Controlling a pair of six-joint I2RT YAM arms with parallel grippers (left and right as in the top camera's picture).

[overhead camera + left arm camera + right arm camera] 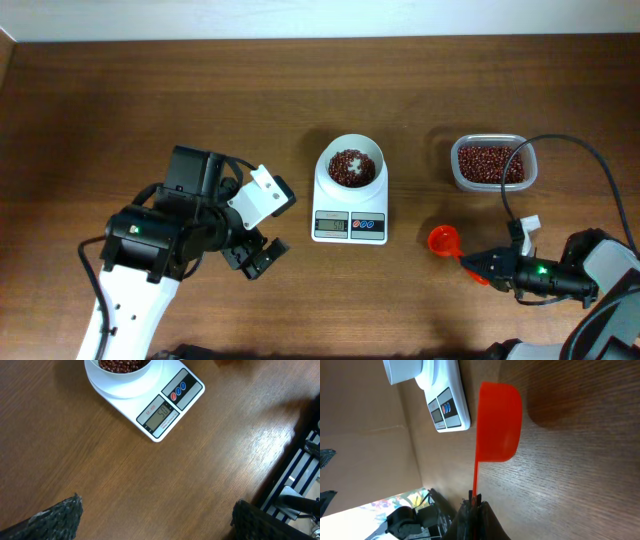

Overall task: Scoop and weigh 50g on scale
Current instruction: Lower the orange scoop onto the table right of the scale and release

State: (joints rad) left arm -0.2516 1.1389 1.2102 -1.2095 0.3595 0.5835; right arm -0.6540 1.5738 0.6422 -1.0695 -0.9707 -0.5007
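Centrally, the scale (350, 205) sits between the wide-open left fingers (57, 516) and right fingers (485, 522) clamping a red scoop (499, 422).

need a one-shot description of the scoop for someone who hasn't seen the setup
Find the white scale at centre, bowl of beans on top. Off its front corner on the right arm's side is a small scoop, its thin handle pinched in the right gripper. It's the only bright orange-red thing, with no beans showing inside, unlike the clear tub beyond it.
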